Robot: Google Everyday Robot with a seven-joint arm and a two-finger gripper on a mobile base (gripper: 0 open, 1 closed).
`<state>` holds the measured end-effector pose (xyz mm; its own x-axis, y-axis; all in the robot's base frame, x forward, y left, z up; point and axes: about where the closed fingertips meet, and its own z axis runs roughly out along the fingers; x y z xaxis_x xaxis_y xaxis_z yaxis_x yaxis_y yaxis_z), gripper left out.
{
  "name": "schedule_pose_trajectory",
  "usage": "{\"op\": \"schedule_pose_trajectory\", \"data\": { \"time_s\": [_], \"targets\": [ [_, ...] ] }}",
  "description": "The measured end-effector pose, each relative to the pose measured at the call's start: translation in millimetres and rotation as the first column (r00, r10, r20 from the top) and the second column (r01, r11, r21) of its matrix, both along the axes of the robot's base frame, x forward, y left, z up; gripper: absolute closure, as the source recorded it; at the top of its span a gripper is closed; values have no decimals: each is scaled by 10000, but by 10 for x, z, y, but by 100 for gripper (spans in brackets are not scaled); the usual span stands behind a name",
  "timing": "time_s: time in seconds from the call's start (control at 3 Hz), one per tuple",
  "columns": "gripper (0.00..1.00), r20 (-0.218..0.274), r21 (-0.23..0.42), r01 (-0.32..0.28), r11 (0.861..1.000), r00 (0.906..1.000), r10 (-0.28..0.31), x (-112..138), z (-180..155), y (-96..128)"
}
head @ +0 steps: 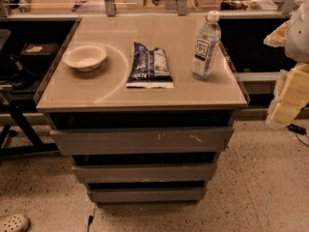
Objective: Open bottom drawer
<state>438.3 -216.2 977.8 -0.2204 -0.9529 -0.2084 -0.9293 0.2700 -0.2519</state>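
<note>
The bottom drawer point(147, 195) is the lowest and smallest of three grey fronts in the cabinet under the table; its front is plain, flat and has no handle. It sits close in under the middle drawer point(145, 172), with a dark gap above it. The top drawer point(142, 140) has white scratch marks. My gripper point(288, 96), pale yellow, hangs at the right edge of the view, well above the table top. It is well to the right of the cabinet, high above the bottom drawer, and touches nothing.
On the table top point(96, 98) stand a white bowl point(85, 57), a blue snack bag point(149, 65) and a clear water bottle point(206, 45). Speckled floor lies in front. A pale shoe point(13, 223) is at bottom left, a cable point(297, 129) at right.
</note>
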Motion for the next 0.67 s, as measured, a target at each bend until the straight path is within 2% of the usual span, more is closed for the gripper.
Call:
{"op": "schedule_pose_trajectory", "data": {
  "time_s": [0.33,0.67],
  "targets": [
    [0,0,0,0,10000,10000,0,0,0,0],
    [0,-393,375,26,9993,9992,-12,-170,-260,90]
  ]
}}
